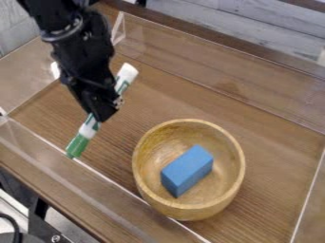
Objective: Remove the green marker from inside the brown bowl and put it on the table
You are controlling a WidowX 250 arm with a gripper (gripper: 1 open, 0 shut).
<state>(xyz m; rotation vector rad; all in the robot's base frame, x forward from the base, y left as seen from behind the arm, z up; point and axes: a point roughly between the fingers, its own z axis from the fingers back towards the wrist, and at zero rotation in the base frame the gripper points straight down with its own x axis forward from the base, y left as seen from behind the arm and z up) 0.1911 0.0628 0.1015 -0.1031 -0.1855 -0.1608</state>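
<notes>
The claw (101, 110) has its fingers together, clamped on the green marker (87, 131) around the middle of its white barrel. The marker slants in the grip: its green-capped end points down, toward the near edge, and its white end sticks up past the claw on the far side. It's clear of the bowl altogether, out over the bench (254, 93); from where I'm looking I can't tell whether the cap touches the wood.

The round light-brown wooden bowl (143, 152) sits to the right of the claw and nearer to me, apart from both claw and marker. Inside it lies a blue rectangular block (188, 171), set at a slant, with bare bowl floor showing around it. The block is well below the rim, by the look of it, and the thick rim shows all the way round.

As for edges, a low clear acrylic wall (53, 152) runs along the near-left side of the bench, just beside the marker's capped end as I see it, and carries on close past the bowl. Between the claw and the bowl there's a strip of bare wood. The widest open stretch is to the right of the claw, beyond the bowl, where the dark grain runs uncovered toward the far edge.
</notes>
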